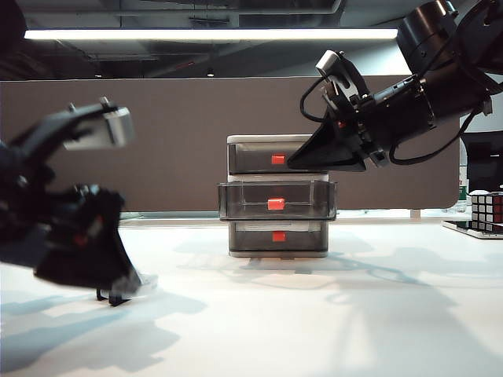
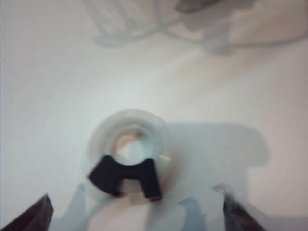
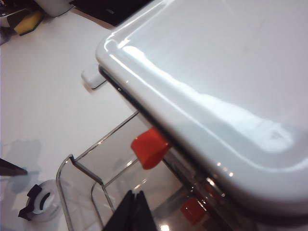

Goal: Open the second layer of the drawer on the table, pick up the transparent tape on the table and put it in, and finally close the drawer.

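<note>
The drawer (image 1: 277, 196) stands at the middle of the table (image 1: 314, 314), and its pale top (image 3: 226, 72) fills the right wrist view. The second layer (image 1: 244, 201) sticks out forward of the other two, and its clear rim (image 3: 67, 168) shows below the cabinet top. The transparent tape (image 2: 129, 149), a clear ring with a black clip, lies flat on the table. My left gripper (image 2: 137, 215) hangs low just over it, open, one dark fingertip (image 2: 36, 216) on either side. Both the ring and the clip (image 1: 115, 297) show under the left gripper (image 1: 126, 284). My right gripper (image 1: 293, 163) is shut and empty, raised before the top drawer; its fingers (image 3: 134, 211) are pressed together.
A white oblong case (image 3: 94, 77) lies on the table behind the cabinet. A Rubik's cube (image 1: 487, 210) sits at the far right edge. A yellow item (image 3: 28, 21) and dark clutter lie far off. The tape (image 3: 41, 204) also shows in the right wrist view, beside the pulled-out drawer.
</note>
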